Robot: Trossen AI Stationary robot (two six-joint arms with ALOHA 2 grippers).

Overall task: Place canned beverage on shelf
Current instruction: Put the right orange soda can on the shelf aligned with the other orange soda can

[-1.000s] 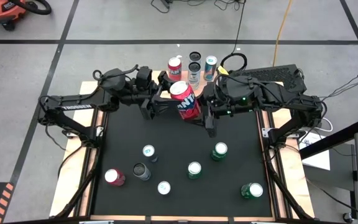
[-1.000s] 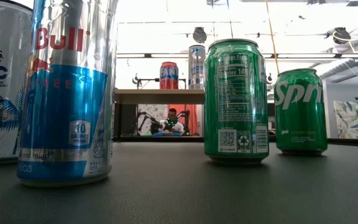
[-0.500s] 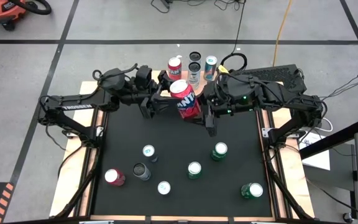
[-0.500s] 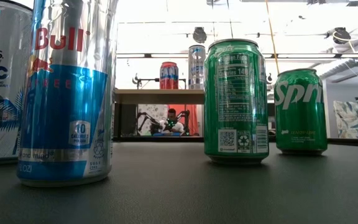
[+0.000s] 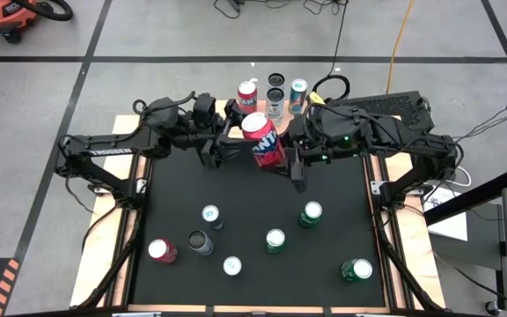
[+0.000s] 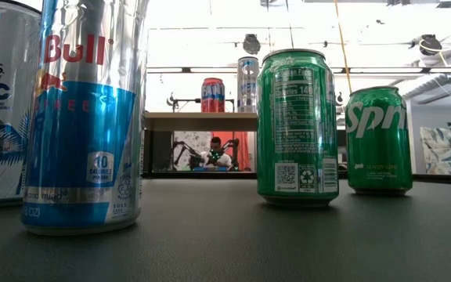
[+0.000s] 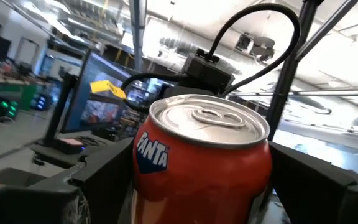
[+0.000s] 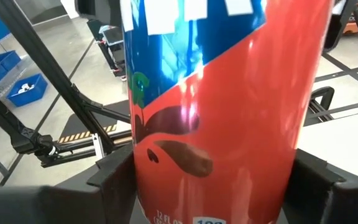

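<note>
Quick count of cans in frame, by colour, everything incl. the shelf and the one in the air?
Green cans: 3
Red cans, including the lifted Fanta can: 3
Silver, blue or dark cans: 6
Total: 12

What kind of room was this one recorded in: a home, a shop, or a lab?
Most likely a robotics lab or workshop. The high view shows bare grey concrete floor marked with black tape lines, an orange shop vacuum and loose cables; the left wrist view shows exposed ceiling ducts and lit monitors.
</note>
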